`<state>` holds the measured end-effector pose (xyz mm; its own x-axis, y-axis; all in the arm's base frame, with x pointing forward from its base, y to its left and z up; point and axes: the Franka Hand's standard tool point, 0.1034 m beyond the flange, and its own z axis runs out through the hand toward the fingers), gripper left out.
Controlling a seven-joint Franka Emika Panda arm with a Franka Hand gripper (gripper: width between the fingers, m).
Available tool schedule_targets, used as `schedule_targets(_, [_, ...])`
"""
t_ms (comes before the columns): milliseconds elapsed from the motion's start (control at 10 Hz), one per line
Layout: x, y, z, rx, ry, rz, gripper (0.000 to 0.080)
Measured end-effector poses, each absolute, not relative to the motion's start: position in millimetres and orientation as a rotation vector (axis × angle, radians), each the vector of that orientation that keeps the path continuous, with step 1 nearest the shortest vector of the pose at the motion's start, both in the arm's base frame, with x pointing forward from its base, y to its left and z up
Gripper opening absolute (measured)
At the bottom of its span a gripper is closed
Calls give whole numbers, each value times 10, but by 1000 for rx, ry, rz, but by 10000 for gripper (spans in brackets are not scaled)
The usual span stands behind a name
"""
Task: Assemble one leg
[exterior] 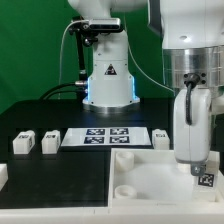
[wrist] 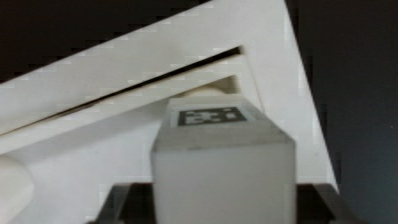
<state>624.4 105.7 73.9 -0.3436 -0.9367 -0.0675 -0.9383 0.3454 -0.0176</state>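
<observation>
In the exterior view, the leg (exterior: pixel 192 140) is held upright in the gripper (exterior: pixel 192 120), clamped on its upper part, low over the white tray (exterior: pixel 140 175) near a corner — presumably so it can be seated in a socket there. Spare blocks (exterior: pixel 35 143) and the marker board (exterior: pixel 105 137) lie well apart.

In the wrist view, the leg (wrist: pixel 222 160) is seen end-on — its tag faces the camera, the tray (wrist: pixel 160 80) edge just beyond.

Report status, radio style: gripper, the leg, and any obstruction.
Gripper shut on the leg, over the white tray. Tagged end of leg near tray's corner; contact unclear. Nothing in the way.
</observation>
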Motion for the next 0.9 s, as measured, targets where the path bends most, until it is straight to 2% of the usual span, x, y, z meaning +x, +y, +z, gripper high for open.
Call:
schedule_targets(300, [6240, 1064, 736, -1810, 2492, 21, 304])
schedule_targets(500, [6251, 1131, 780, -1817, 2477, 17, 608])
schedule_targets(800, [6294, 1344, 943, -1835, 2432, 12, 647])
schedule_targets(900, [6290, 1346, 932, -1843, 2428, 12, 647])
